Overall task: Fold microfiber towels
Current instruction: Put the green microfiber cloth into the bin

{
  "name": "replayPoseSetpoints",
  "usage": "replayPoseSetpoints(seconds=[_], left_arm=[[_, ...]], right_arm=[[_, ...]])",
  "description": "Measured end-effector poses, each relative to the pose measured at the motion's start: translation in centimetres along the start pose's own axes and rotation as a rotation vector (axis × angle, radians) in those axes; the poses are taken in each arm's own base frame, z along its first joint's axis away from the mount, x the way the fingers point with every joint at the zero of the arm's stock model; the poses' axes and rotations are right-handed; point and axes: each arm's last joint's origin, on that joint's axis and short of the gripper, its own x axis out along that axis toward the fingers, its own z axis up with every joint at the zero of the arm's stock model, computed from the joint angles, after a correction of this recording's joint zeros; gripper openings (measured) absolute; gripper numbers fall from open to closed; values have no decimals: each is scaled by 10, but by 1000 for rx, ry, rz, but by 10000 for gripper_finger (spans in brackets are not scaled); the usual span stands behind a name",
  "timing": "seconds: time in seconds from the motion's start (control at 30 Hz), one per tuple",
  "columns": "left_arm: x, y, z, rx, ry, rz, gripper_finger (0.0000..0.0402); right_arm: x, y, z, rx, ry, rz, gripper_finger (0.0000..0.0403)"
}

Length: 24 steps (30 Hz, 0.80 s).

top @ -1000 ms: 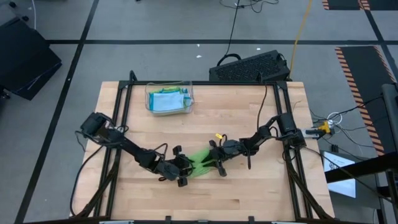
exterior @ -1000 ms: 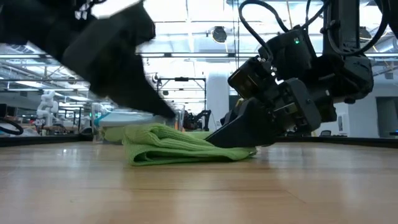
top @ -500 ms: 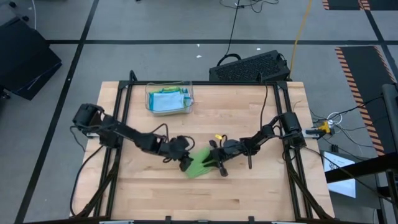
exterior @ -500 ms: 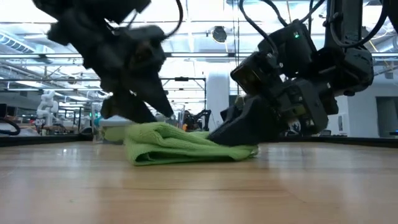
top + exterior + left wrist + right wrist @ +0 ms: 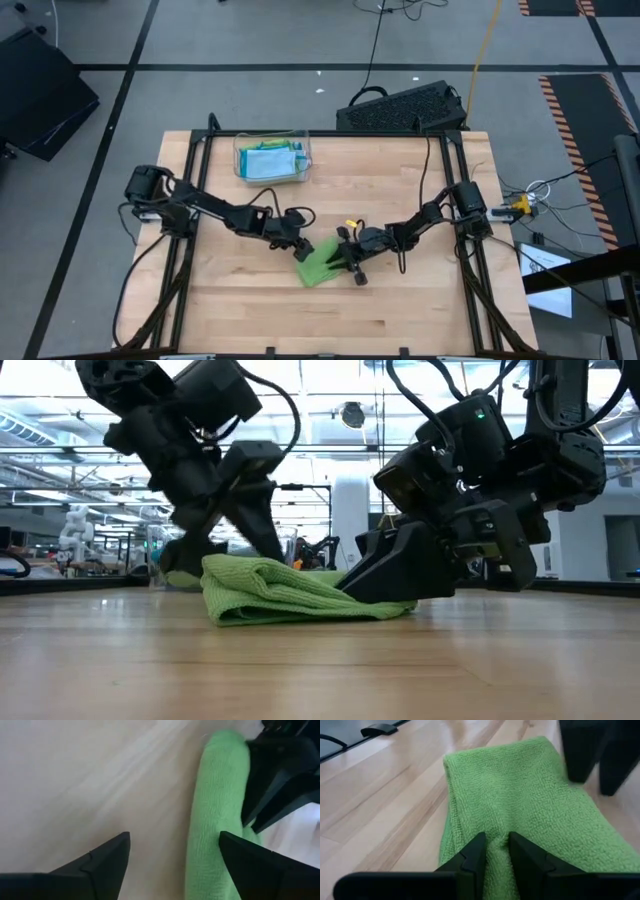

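Near the middle of the table (image 5: pixel 420 300), a folded green towel (image 5: pixel 320 263) is lain flat, with its rounded fold turned toward the left arm. The right gripper (image 5: pixel 493 851) is closed on the towel's edge, a pinch of cloth being seen bunched between its fingers. The left gripper (image 5: pixel 172 851) is held just beside the fold with its fingers spread wide and nothing between them; in the low view it is seen raised slightly over the towel's far end.

A slip is judged the main risk: if the right gripper is drawn back while clamped, the layers could be dragged open and the fold undone. The open left fingers could also catch the fold and push it askew if lowered carelessly.

More towels, blue and green, are kept in a clear tray (image 5: pixel 271 160) at the far left of the table, well apart from the work. The surface is pale wood planking inside a black frame. Beyond it, a grey floor with cables and a black case (image 5: pixel 402 107) is seen, and a bright workshop hall is shown in the low view.
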Motion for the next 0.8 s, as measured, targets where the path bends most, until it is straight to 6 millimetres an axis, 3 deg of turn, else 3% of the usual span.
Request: replayPoseSetpoints(seconds=[0.2, 0.37, 0.57, 0.8], left_arm=[[18, 0, -2, -34, 46, -84, 287], [21, -4, -2, -31, 79, -157, 247], [20, -11, -9, 18, 117, -220, 155], [22, -16, -13, 150, 80, -251, 20]], right_arm=[[0, 0, -1, -24, 4, 4, 77], [0, 0, -1, -24, 5, 2, 77], [0, 0, -2, -23, 17, -15, 77], [0, 0, -2, -23, 18, -16, 77]])
